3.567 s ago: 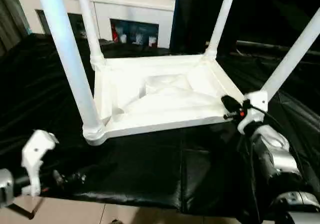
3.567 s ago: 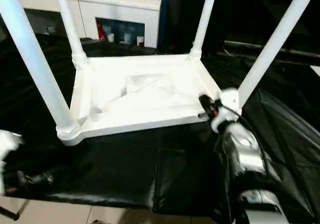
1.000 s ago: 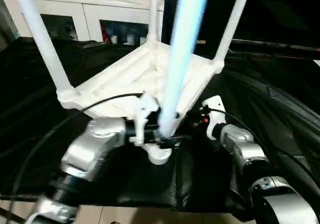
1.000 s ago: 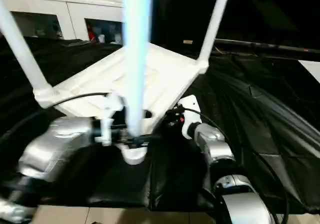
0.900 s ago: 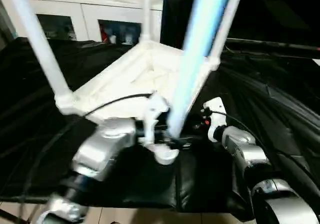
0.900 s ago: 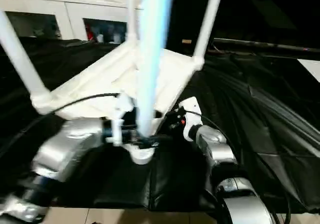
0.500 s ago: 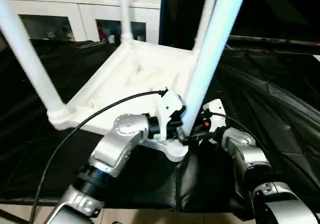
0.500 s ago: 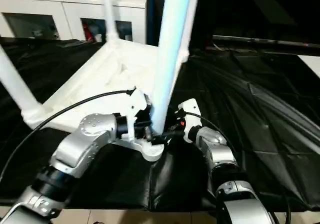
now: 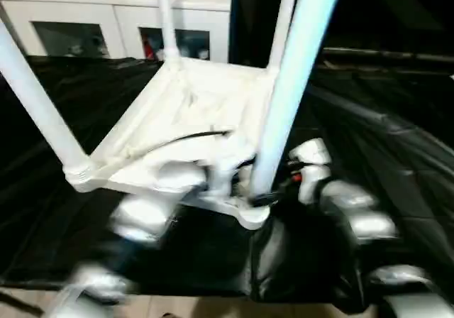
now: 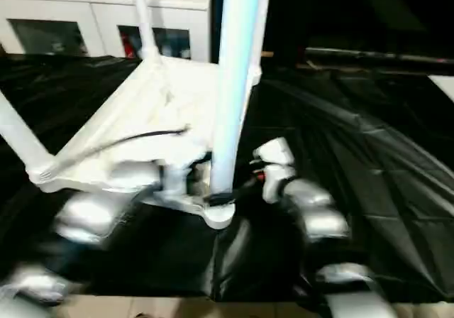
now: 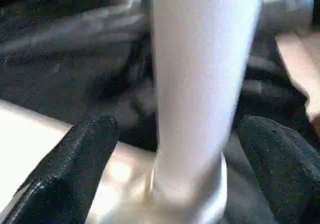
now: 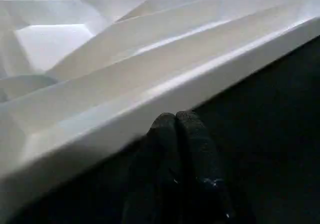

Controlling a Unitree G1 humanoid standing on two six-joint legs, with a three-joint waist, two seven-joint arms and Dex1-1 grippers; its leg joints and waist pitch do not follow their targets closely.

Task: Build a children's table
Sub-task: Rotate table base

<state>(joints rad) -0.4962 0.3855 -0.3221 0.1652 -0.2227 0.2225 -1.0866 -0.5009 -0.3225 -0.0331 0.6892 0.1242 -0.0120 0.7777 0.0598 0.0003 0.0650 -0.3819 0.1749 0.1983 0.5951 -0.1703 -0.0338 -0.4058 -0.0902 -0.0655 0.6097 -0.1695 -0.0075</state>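
The children's table (image 9: pixel 188 112) lies upside down on the black-draped worktop (image 9: pixel 397 155), legs pointing straight up, nearest leg (image 9: pixel 284 112) upright at its near corner. My left jaws (image 11: pixel 165 149) gape wide astride that leg; my right jaws (image 12: pixel 175 134), pressed together and empty, sit by the tabletop's rim. A white cabinet (image 9: pixel 106 20) stands behind.

My forearms are silver metal cylinders with white housings at the wrists; a thin black cable (image 9: pixel 186 139) arcs over the left one, and my fingers (image 11: pixel 82 156) are black (grainy-textured pads).
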